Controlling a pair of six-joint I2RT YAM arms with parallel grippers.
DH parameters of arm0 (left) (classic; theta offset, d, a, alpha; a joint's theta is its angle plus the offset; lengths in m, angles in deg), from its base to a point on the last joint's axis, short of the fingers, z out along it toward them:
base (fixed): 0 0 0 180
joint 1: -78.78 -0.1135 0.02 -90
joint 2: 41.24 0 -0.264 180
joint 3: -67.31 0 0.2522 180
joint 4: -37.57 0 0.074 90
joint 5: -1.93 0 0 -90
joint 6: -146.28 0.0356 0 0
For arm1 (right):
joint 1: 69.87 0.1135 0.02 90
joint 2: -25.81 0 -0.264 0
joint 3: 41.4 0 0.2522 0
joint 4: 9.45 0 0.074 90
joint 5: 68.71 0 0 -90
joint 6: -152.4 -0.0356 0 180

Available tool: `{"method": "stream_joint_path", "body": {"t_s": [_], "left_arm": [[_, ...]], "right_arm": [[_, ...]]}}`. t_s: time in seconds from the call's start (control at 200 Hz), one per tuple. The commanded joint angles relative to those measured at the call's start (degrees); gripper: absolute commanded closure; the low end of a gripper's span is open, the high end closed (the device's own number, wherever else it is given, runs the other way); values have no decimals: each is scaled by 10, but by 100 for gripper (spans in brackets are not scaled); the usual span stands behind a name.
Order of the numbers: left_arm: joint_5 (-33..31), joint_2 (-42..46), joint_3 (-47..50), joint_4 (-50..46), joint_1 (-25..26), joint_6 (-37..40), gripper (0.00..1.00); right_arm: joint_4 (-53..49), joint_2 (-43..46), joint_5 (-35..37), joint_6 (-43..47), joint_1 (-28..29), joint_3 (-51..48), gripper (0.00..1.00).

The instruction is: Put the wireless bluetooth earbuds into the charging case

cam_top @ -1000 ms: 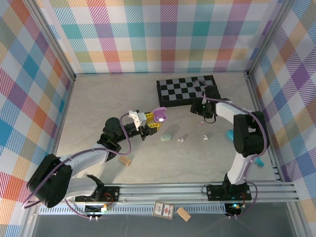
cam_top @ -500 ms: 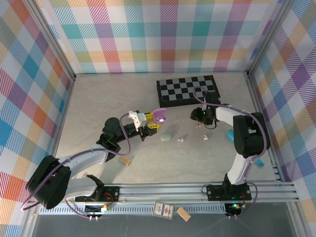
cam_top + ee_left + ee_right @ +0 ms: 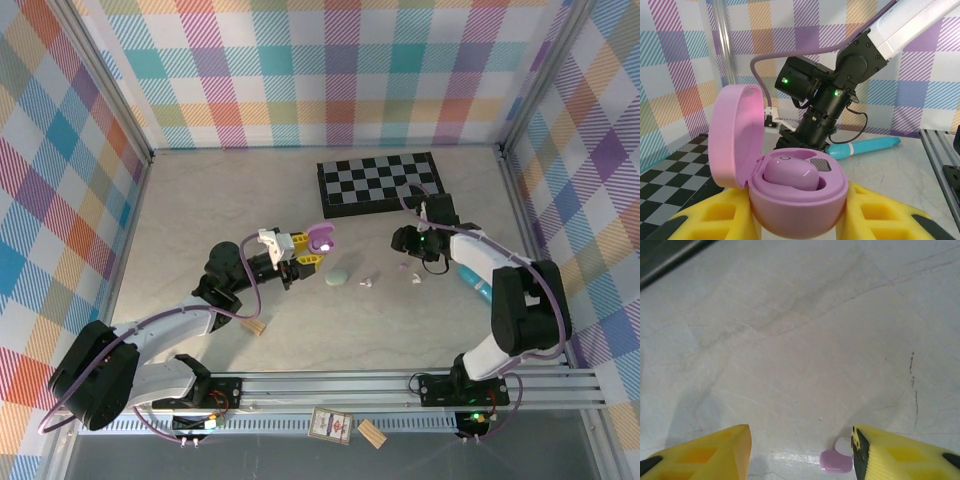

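Left gripper (image 3: 306, 252) clamped on the open purple charging case (image 3: 799, 199); one seated earbud (image 3: 790, 175) inside; other slot looks empty. Right gripper (image 3: 800, 450) jaws apart, low over the table (image 3: 790, 340); loose purple earbud (image 3: 836, 460) between them, beside one finger; roughly halfway, pick and insert left.

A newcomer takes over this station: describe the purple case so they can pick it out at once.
Find the chessboard at the far side of the table; just in front of its left corner the left gripper holds the purple case. Its lid stands open with a purple bud inside, unlike the green case lying shut beside it.
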Motion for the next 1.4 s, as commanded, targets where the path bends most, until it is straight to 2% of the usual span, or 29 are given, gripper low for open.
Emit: {"method": "stream_joint_path", "body": {"t_s": [0.0,0.23,0.465,0.8,0.985,1.205,1.395], "left_arm": [[12,13,0,16,-4,2,65],[9,21,4,6,-4,4,65],[10,22,1,-2,-4,12,65],[12,22,0,2,-5,11,65],[11,23,1,3,-4,9,65],[-13,37,3,-18,-9,11,65],[-29,44,27,12,-53,-14,66]], "right_arm": [[-25,-41,-9,27,0,33,42],[-6,-70,-49,21,0,15,40],[12,-40,-74,9,10,-42,39],[-7,19,-63,-12,44,-76,38],[-75,45,41,22,59,-48,36],[-180,36,210,69,138,25,37],[-238,-16,319,78,195,78,43]]}}
